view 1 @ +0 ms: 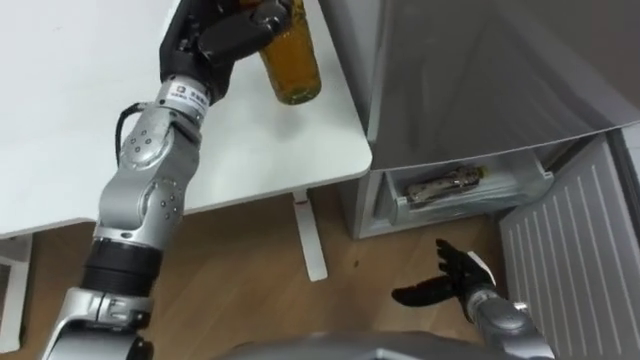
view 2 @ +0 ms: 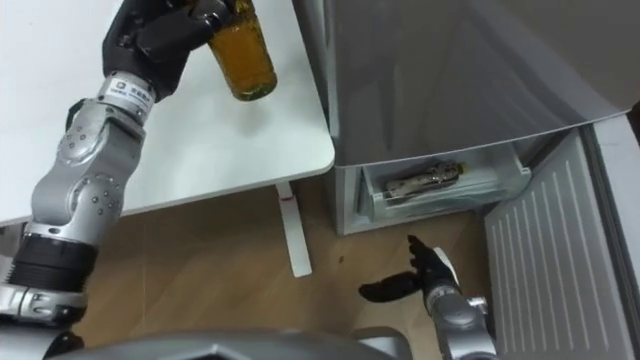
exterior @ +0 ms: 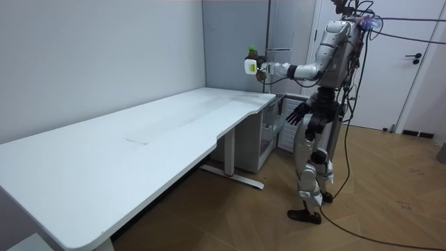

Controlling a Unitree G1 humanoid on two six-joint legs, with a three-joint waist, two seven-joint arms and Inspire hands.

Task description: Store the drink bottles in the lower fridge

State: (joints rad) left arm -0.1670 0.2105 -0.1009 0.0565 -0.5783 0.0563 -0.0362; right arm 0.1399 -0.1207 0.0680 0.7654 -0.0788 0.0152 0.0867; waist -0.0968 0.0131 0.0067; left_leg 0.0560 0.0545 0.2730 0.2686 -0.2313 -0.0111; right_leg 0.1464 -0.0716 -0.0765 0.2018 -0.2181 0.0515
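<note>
The bottle [view 1: 291,62] is clasped in the curled fingers of the left hand [view 1: 218,38], with the surface [view 1: 60,120] beneath. The right hand [view 1: 452,282] is held spread, the fridge drawer [view 1: 465,188] just ahead of it. The bottle is judged stiff, slick and liquid-heavy, best gripped round the body

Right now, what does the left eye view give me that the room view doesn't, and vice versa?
Left eye view: the lower fridge door swung open, a clear drawer holding something dark, and the amber drink in the bottle.
Room view: the whole robot standing at the end of the white table by the fridge, left arm raised, plus the bottle's green cap.
Both: left hand curled round the bottle above the table; right hand open, hanging low.
</note>
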